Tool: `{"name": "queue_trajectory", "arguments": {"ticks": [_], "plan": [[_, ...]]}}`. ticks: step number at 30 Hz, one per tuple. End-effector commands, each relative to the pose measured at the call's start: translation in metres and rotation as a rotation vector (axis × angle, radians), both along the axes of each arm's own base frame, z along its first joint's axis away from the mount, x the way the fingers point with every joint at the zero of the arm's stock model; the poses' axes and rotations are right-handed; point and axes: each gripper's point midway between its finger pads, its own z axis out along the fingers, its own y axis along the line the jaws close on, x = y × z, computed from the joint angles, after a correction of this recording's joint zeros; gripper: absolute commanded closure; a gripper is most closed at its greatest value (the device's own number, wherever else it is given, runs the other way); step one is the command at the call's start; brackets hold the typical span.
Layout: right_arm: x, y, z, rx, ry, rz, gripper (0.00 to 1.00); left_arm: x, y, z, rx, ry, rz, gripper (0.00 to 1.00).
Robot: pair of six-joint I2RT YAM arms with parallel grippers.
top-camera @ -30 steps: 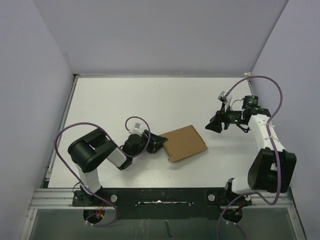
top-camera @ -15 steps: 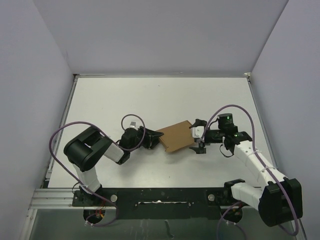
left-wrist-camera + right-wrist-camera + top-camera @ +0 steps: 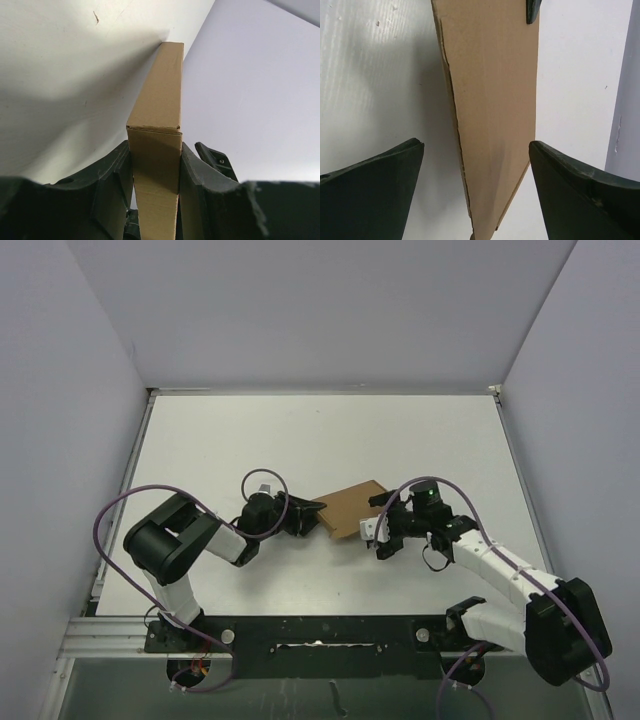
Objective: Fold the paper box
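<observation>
Left gripper pinches the flat brown cardboard paper box; right gripper, spread wide, straddles its right end.

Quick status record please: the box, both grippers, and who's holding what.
paper box: thin brown cardboard, between the two arms
left gripper: shut on the paper box's left end
right gripper: open, jaws either side of the box's right end, not closed on it
held by: left gripper only
</observation>
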Motion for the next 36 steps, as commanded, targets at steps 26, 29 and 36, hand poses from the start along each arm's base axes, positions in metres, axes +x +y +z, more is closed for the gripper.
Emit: {"name": "queue_trajectory", "arguments": {"ticks": [26, 29, 36], "plan": [[0.039, 0.011, 0.015, -0.049, -0.276, -0.114, 0.73, 0.01, -0.005, 0.049, -0.173, -0.105, 0.004, 0.52], [0.046, 0.01, 0.026, -0.016, -0.271, -0.167, 0.74, 0.009, -0.004, 0.057, -0.192, -0.129, 0.001, 0.38], [0.055, 0.004, 0.043, 0.048, -0.217, -0.255, 0.76, 0.0, 0.009, 0.078, -0.163, -0.191, 0.026, 0.02]]}}
